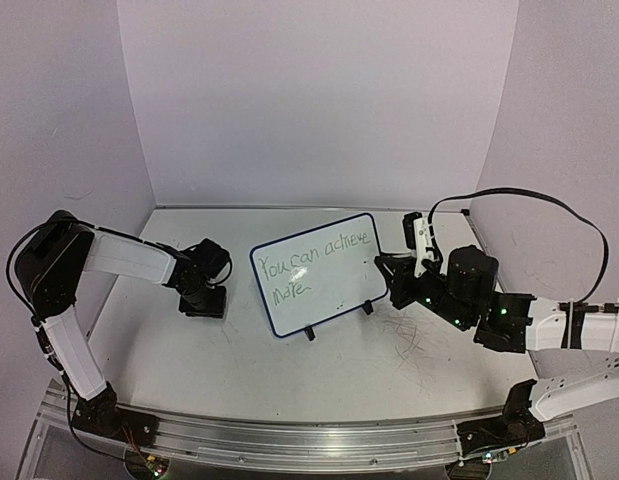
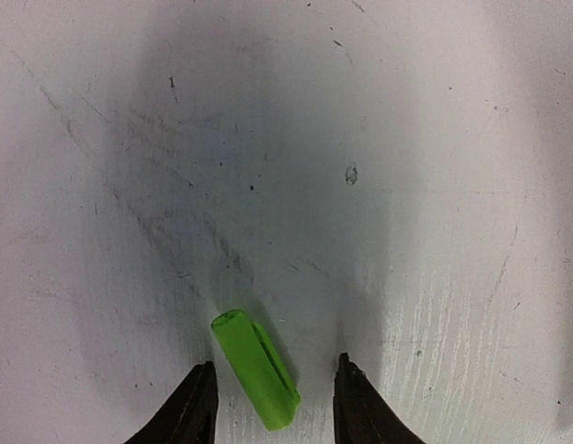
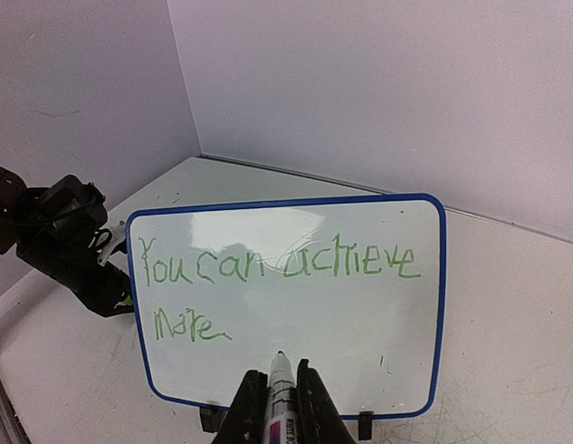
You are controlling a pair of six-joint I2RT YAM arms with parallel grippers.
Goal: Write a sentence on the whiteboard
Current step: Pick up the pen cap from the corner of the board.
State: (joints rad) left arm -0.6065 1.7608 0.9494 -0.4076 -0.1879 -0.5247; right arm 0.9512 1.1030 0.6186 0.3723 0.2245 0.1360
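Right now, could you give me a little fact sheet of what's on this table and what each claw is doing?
whiteboard: upright on its feet, between the arms
sentence: green, "You can achieve more", two lines
right gripper: shut on marker, tip toward whiteboard
left gripper: open, low over table
cap: green, lying on table between left fingers

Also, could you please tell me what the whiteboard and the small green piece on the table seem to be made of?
The whiteboard: glossy white face, probably coated board or plastic, since glare streaks show on it; its blue rim looks like plastic. The green piece: smooth, slightly shiny plastic by the look, with a hollow moulded end.
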